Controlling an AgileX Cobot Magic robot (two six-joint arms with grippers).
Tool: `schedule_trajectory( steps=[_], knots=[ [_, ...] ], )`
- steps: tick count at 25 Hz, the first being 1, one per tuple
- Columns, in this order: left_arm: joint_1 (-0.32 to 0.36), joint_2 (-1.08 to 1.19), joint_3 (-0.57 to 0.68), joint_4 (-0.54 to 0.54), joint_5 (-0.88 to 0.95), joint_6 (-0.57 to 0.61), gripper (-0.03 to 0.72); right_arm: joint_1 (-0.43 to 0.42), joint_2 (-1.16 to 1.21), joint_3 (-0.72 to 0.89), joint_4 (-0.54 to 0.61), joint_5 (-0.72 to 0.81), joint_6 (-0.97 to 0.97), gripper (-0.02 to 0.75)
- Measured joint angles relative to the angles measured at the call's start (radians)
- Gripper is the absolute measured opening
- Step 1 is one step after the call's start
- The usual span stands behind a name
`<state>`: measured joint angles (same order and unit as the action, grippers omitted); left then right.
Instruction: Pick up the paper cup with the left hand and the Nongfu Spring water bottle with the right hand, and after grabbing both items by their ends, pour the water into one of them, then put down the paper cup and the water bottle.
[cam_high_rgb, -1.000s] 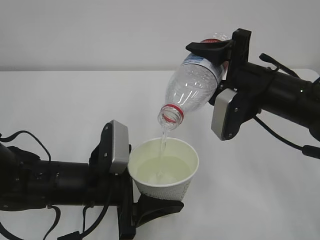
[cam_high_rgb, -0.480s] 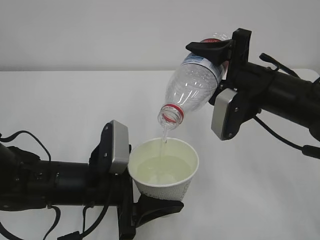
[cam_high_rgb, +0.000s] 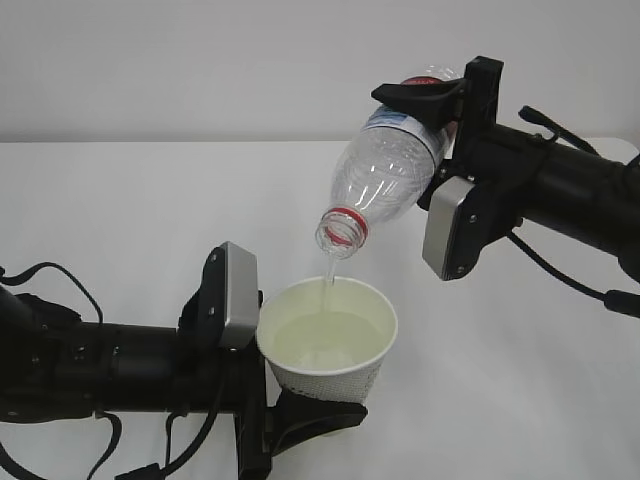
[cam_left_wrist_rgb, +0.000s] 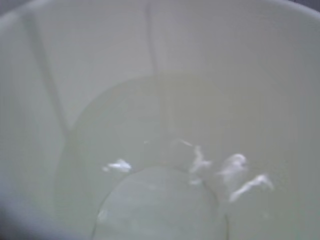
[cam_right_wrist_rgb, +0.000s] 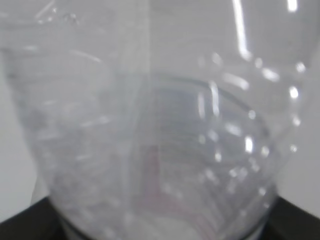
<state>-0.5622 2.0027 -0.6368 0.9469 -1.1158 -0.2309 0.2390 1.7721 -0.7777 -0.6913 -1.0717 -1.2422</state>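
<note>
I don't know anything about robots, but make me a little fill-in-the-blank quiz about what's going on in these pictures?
1. The right gripper holds the bottle tilted with its mouth pointing ____.
2. A thin stream of water falls into the ____.
3. The left gripper holds the paper cup, which stands ____.
4. The neck ring on the bottle is ____.

Missing words: down; cup; upright; red

White paper cup (cam_high_rgb: 335, 372), cream inside; clear bottle (cam_high_rgb: 385, 180), red neck ring (cam_high_rgb: 346, 218); black arms, grey pads (cam_high_rgb: 236, 297).

The paper cup (cam_high_rgb: 330, 345) hides one left jaw; the bottle's (cam_high_rgb: 390, 170) base seems masked.
</note>
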Motion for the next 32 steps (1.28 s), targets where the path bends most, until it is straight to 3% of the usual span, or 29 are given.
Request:
schedule_trajectory(
  steps=[32],
  knots=[
    [0.0, 0.0, 0.0, -0.04, 0.002, 0.0, 0.509, 0.0, 0.0, 0.003, 0.0, -0.001, 0.267, 0.488]
  ],
)
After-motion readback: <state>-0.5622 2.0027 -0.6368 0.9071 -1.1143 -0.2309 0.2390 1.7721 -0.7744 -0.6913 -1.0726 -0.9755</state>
